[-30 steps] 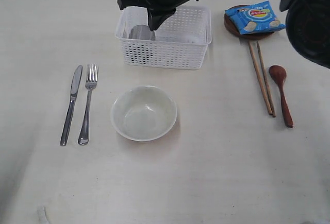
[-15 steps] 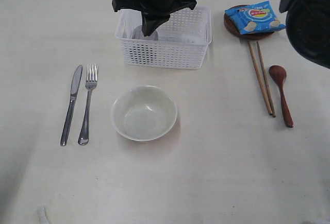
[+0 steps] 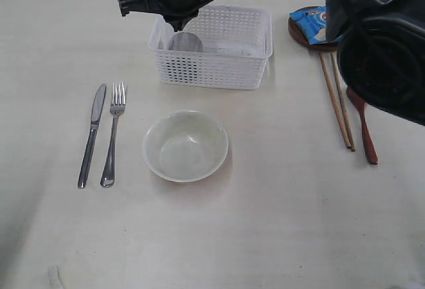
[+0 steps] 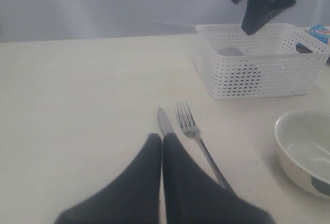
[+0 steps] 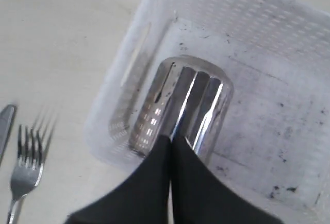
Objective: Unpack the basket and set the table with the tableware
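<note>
One steel cup [image 3: 184,42] on its side in basket [image 3: 219,71]

We see a plain, pale grey wall [image 4: 77,2] behind the cream table [image 3: 292,236]. Soft, even light falls across its faintly grained top.

There are 2 chopsticks [image 3: 337,103] and 1 each of basket [image 3: 212,70], cup [image 3: 184,42], bowl [image 3: 185,146], knife [image 3: 91,134], fork [image 3: 111,136], spoon [image 3: 365,136], plate [image 3: 296,38], packet [image 3: 309,24].

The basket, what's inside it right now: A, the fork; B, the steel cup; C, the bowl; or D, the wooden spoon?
B: the steel cup sits inside the basket, while the bowl, fork and spoon lie out on the table.
</note>
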Controlling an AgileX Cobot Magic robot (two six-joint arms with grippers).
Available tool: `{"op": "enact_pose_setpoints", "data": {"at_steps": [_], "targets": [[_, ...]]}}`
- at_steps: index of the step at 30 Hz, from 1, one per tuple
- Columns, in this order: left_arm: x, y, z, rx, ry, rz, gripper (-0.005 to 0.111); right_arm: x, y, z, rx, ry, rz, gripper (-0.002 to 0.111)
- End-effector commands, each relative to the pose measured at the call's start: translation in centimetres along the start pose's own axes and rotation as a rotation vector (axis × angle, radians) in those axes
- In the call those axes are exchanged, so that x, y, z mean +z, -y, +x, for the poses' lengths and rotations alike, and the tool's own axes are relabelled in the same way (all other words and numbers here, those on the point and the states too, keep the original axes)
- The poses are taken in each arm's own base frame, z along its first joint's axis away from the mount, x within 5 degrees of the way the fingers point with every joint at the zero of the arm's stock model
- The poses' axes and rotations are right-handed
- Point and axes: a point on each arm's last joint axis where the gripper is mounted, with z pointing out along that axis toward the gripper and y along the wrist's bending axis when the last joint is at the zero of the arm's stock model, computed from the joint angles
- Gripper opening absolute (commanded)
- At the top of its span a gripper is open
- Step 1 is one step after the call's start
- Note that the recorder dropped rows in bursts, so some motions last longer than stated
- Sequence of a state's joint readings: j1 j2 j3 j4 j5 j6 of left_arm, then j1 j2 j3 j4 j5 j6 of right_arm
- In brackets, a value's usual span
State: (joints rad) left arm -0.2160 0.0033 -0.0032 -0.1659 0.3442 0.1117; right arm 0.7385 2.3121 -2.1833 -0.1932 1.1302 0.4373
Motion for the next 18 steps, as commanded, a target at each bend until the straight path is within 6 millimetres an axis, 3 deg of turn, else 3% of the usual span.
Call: {"op": "enact_pose_setpoints", "data": {"at_steps": [1,2,5,11,14,18], "targets": [[0.0,0.0,0.1,0.0,0.001,0.004,0.0,-1.1,-0.2,-0.7,0.045,0.033,-0.048,0.015],[0.0,0.0,0.1,0.0,0.001,0.004,0.0,-1.4,-0.2,-1.2,0.069,0.066,-0.056,0.023],[0.0,0.0,0.1,0.0,0.001,0.004,0.0,-1.3,0.7,-1.7,0.12,0.09,-0.053,0.031],[0.0,0.0,0.1,0.0,0.001,0.004,0.0,2.0,1.1,-1.3,0.133,0.044,-0.031,0.061],[0.0,0.0,0.1,-0.003,0.001,0.005,0.0,3.8,1.4,-1.4,0.159,0.063,-0.037,0.068],[0.0,0.0,0.1,-0.003,0.001,0.005,0.0,6.0,4.2,-1.6,0.285,0.019,-0.012,0.068]]}}
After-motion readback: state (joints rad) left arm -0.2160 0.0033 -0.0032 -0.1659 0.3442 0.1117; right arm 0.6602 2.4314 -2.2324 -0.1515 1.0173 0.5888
